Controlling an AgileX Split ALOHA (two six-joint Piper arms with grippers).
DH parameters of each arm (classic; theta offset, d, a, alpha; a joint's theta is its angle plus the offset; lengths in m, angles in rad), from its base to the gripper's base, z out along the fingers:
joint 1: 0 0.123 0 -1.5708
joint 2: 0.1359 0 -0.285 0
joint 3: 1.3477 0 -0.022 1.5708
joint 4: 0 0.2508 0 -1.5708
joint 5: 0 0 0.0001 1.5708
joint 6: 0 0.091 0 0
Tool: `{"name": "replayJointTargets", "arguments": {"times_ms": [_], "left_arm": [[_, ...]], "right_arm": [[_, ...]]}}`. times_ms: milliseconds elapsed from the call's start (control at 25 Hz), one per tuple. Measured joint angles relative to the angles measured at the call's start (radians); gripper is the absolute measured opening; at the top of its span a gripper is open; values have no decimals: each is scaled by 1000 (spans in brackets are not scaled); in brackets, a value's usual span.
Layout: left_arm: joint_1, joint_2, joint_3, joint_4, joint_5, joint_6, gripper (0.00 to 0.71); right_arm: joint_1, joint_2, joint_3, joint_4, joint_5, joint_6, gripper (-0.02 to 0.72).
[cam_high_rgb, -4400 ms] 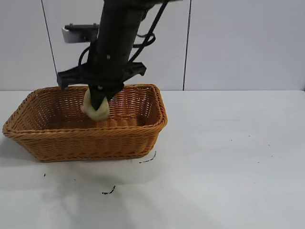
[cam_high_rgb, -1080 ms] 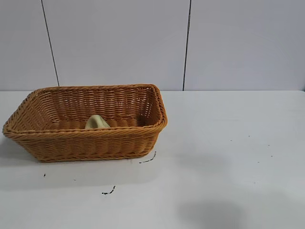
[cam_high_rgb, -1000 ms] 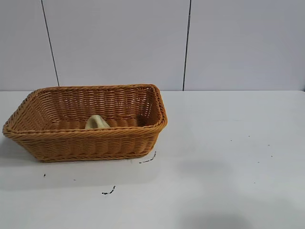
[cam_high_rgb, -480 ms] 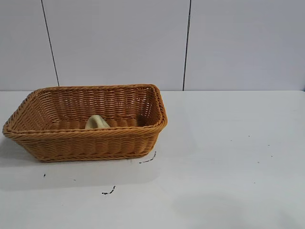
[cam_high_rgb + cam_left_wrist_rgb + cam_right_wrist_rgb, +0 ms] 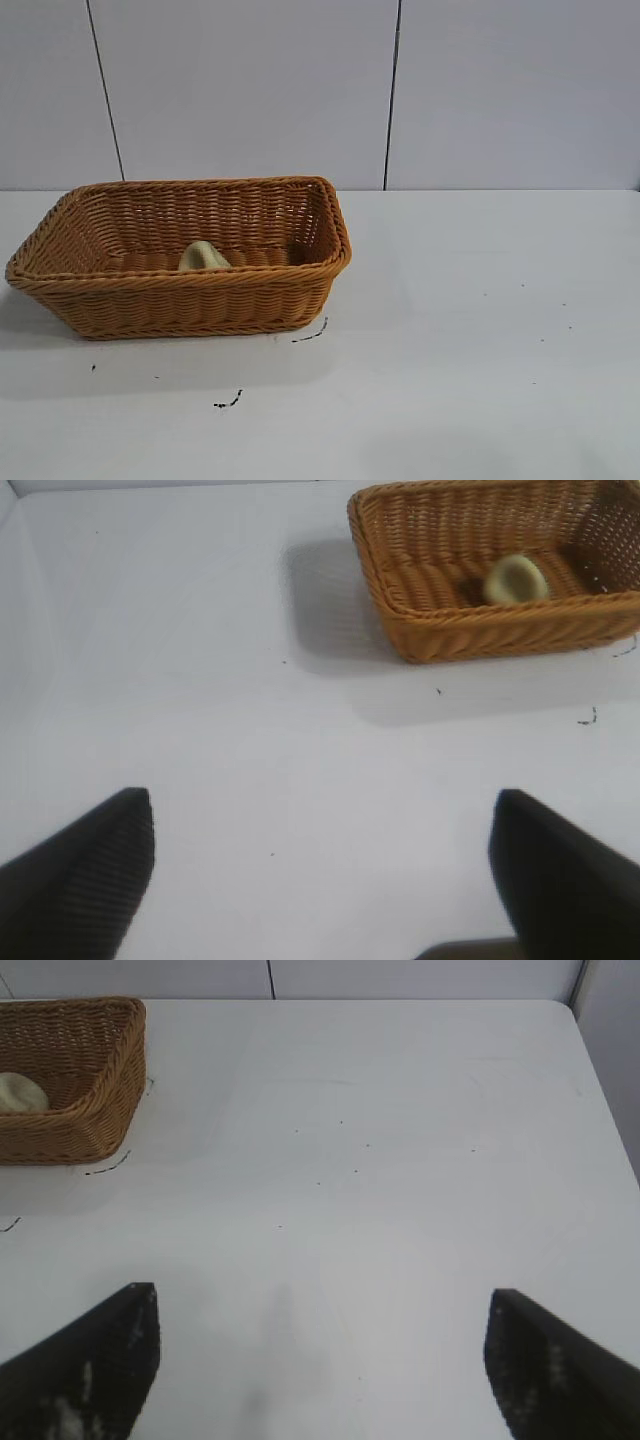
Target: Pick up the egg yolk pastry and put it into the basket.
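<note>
We see the basket (image 5: 190,300) as woven wicker, rough and ribbed, with a braided rim. The egg yolk pastry (image 5: 203,256) looks smooth, matt and dough-like. The desk (image 5: 480,340) is a smooth, matt white surface with small dark specks.

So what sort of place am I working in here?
Most likely a lab or test bench: a bare white table against plain white wall panels, holding only a wicker basket with the egg yolk pastry inside. No kitchen fittings show.
</note>
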Motion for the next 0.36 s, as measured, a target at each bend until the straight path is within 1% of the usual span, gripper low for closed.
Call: {"name": "replayJointTargets", "arguments": {"times_ms": [360], "left_arm": [[0, 0, 0, 0, 0, 0, 693]], "right_arm": [[15, 0, 0, 4, 0, 0, 634]]}}
